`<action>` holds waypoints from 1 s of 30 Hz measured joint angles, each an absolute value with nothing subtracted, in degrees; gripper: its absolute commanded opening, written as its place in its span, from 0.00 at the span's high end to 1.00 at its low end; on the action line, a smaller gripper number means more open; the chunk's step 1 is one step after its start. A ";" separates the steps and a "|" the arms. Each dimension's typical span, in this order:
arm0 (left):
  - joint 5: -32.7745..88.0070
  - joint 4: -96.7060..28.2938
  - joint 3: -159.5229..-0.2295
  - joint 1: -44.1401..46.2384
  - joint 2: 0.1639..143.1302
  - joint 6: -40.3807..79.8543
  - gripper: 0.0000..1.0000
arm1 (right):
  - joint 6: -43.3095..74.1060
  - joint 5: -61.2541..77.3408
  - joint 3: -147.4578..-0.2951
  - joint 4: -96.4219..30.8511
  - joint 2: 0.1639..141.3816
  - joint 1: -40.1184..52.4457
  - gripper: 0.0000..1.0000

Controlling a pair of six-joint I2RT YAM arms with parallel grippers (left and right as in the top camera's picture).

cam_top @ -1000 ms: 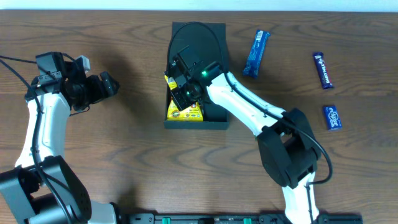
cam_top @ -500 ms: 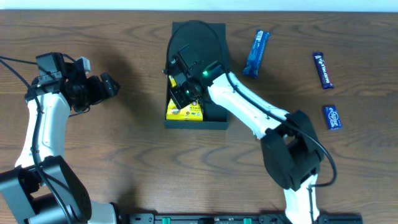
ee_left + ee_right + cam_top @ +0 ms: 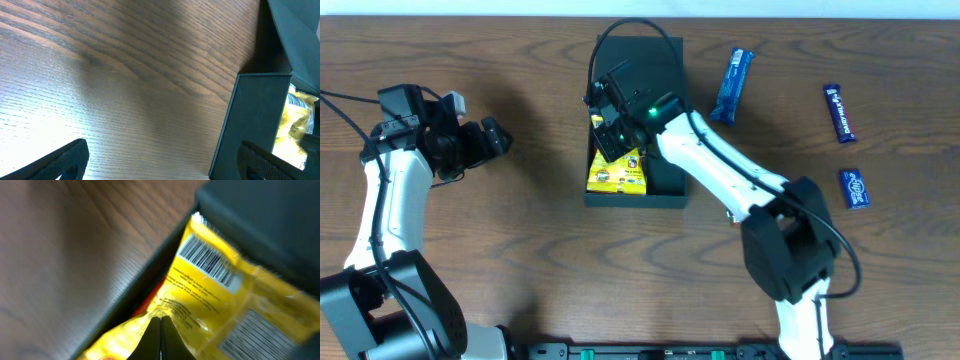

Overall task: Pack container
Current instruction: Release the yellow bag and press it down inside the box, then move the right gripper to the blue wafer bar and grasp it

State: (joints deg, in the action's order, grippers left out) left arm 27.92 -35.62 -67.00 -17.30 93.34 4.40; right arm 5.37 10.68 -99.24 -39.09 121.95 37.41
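We see the dark teal container (image 3: 660, 200) near the middle of the wooden table (image 3: 500, 260), its long axis running from the near edge toward the far edge. A yellow snack packet (image 3: 617, 175) lies inside against its left wall, lengthwise along the box. The right gripper (image 3: 610, 122) hangs over the left half of the container, directly above the far end of that packet. In the right wrist view its two fingers are pressed together, and the wrapper lies below their tips. We judge that it is shut on nothing, though the view is too blurred to be sure. The left gripper (image 3: 162, 150) has its fingers spread wide with nothing between them, low over bare wood, well to the left of the container and facing its side wall. What matters for the next move is what lies to the right of the box. The nearest blue snack bar (image 3: 732, 85) sits near the container's far right corner, with its long axis almost parallel to the box. A second blue bar (image 3: 838, 112) and a third blue bar (image 3: 855, 188) lie farther right. All three are on the right gripper's side, so we judge that one should fetch them next.
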 measured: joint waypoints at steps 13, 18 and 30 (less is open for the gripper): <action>27.90 -35.75 -67.00 -14.61 93.34 4.38 0.05 | 5.13 10.59 -104.66 -44.25 122.13 34.98 0.99; 27.99 -35.24 -67.00 -8.25 93.49 4.21 0.29 | 4.27 7.62 -107.31 -48.53 113.06 28.34 0.98; 28.77 -29.50 -67.20 0.64 102.78 8.10 0.94 | 11.92 4.05 -99.39 -48.86 112.49 9.85 0.99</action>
State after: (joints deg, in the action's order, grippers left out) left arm 28.77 -29.50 -67.20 0.64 102.78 8.10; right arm 11.92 4.05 -99.39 -48.86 112.49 9.85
